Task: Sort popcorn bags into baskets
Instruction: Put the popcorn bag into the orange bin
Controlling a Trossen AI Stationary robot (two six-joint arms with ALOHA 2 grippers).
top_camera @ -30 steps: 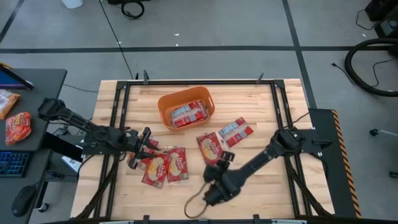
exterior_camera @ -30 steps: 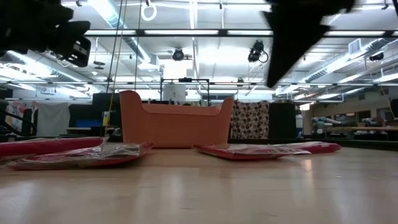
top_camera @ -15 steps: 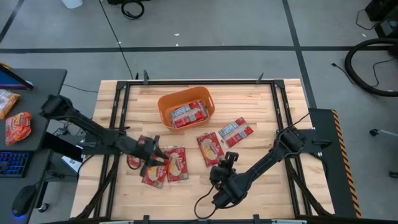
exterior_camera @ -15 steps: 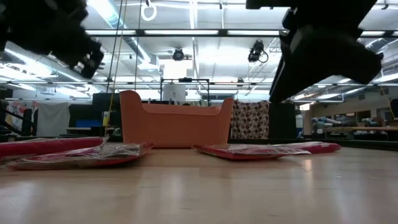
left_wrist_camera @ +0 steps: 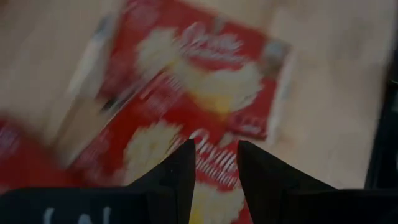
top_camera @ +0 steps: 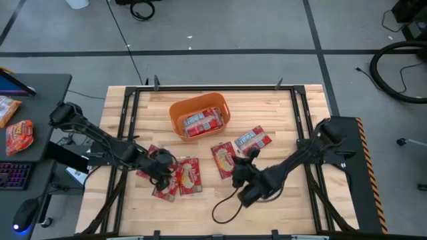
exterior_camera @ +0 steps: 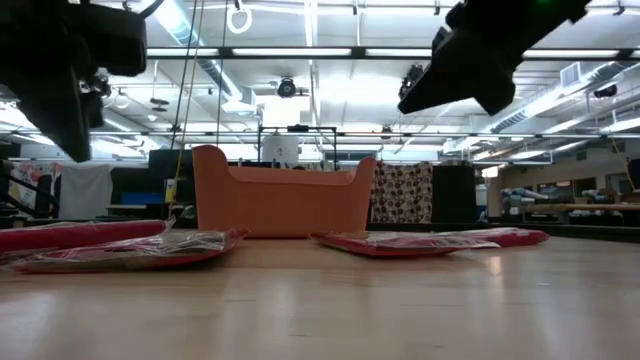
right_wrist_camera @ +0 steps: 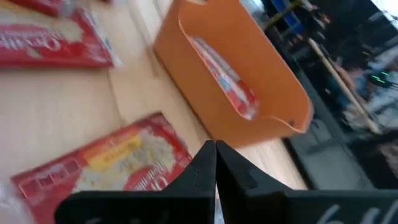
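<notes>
The orange basket [top_camera: 199, 117] stands toward the table's far side with red popcorn bags [top_camera: 202, 122] inside it. Several more bags lie flat in a pile [top_camera: 181, 177] at the left, and two lie at mid-table [top_camera: 225, 159] [top_camera: 252, 140]. My left gripper [top_camera: 163, 167] hovers open over the pile's left part; in its wrist view its gripper [left_wrist_camera: 214, 165] stands above a red bag [left_wrist_camera: 205, 93]. My right gripper [top_camera: 239, 168] is shut and empty just near of the mid-table bag. Its wrist view looks past that bag [right_wrist_camera: 106, 162] to the basket [right_wrist_camera: 249, 81].
A black cable loop [top_camera: 227, 212] trails on the table near my right arm. Bare wood lies along the near edge and at the right. Two puffier orange-red snack packs [top_camera: 19, 137] sit on the dark side table to the left. The low view shows the basket [exterior_camera: 283, 200] behind flat bags [exterior_camera: 130, 245].
My left gripper has moved lower over the pile and slightly toward the near side, and has tipped to point down. My right arm has drawn back toward the table's right and far side, carrying its gripper a little way up beside the mid-table bag.
</notes>
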